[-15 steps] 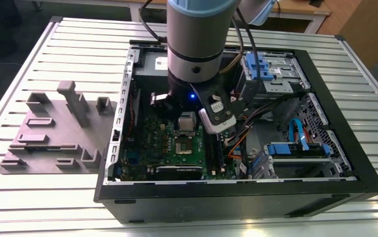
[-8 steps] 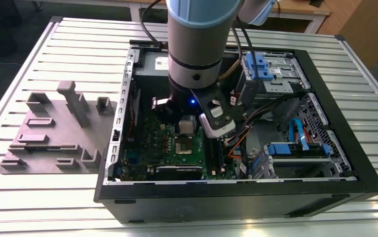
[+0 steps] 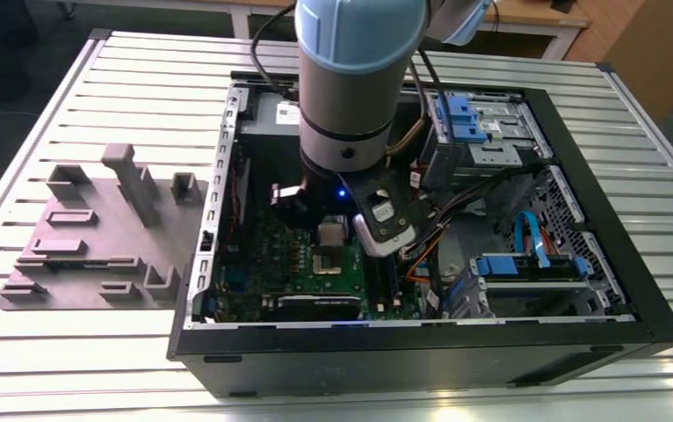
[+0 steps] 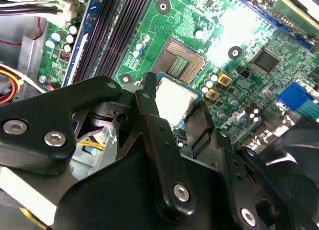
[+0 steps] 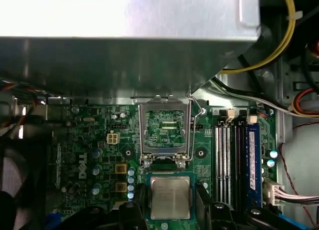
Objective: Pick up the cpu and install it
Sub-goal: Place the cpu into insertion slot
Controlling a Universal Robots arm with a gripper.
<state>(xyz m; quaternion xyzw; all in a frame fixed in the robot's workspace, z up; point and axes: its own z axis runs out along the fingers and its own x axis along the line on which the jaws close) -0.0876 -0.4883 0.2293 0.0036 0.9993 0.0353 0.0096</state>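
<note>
The tool (image 4: 175,101) is pinching the cpu (image 5: 170,198). A black finger (image 4: 149,105) presses on each of two opposite edges, and the silvery top faces up. The chip hangs low inside the open computer case (image 3: 430,360), over the green motherboard (image 3: 301,264) and just above the socket (image 4: 182,65), whose gold contacts show past one edge in the second wrist view. The metal load frame (image 5: 164,127) stands hinged open, so the way down looks free.

Seating it well probably means keeping the chip flat and square to the socket's sides, with no sideways slide across the contacts. Whether its corner marks match the socket cannot be told. The memory slots (image 5: 229,160) run close beside one finger, and yellow cables (image 5: 279,40) curve nearby, so there is little room to spare.

The case lies on a slatted metal desk (image 3: 102,360), filling its middle. A grey plastic tray (image 3: 90,237) sits beside it, toward the desk's edge at the exterior view's left. Wooden furniture (image 3: 641,44) stands beyond the far edge.
</note>
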